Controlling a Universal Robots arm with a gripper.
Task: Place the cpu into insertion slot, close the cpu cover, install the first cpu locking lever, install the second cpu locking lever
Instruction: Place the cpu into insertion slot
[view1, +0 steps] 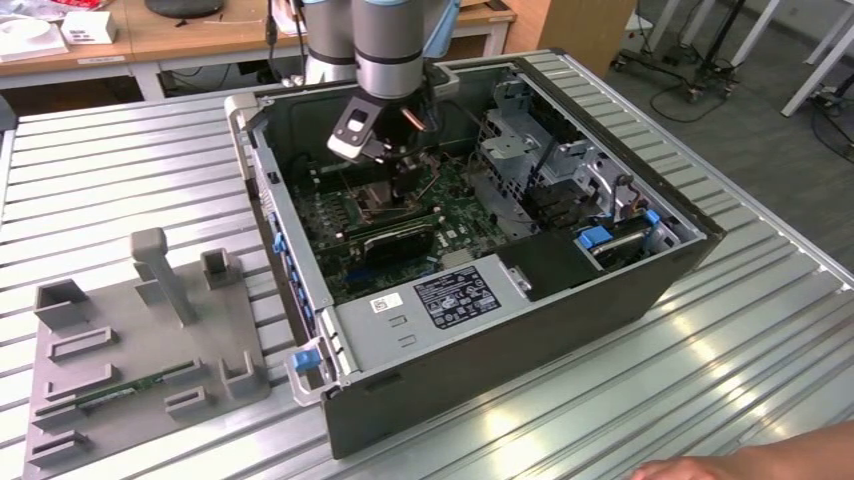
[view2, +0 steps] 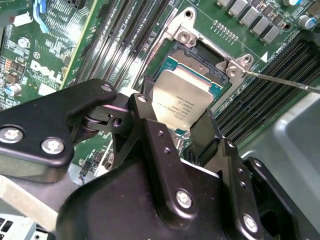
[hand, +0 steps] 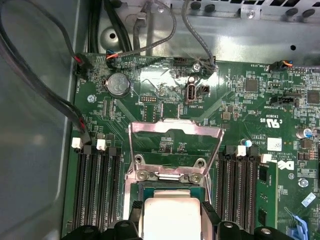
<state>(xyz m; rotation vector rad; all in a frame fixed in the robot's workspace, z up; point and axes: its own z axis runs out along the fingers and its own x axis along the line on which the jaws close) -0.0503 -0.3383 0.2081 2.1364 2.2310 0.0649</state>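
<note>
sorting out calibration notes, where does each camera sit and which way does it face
Exterior view: off the arm, looking down into the open computer case; arm and gripper show.
Second wrist view: on the wrist, looking past the gripper at the cpu it grips, over the insertion slot.
First wrist view: on the wrist, facing the motherboard and the raised cpu cover.
Both wrist views share the cpu and insertion slot.

cpu cover (hand: 175, 126) upright beside insertion slot (view2: 194, 56)

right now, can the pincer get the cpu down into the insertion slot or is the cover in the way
Likely yes: the pincer grips the cpu over the open insertion slot, and the cpu cover stands flipped back off it, leaving the way free.
</note>
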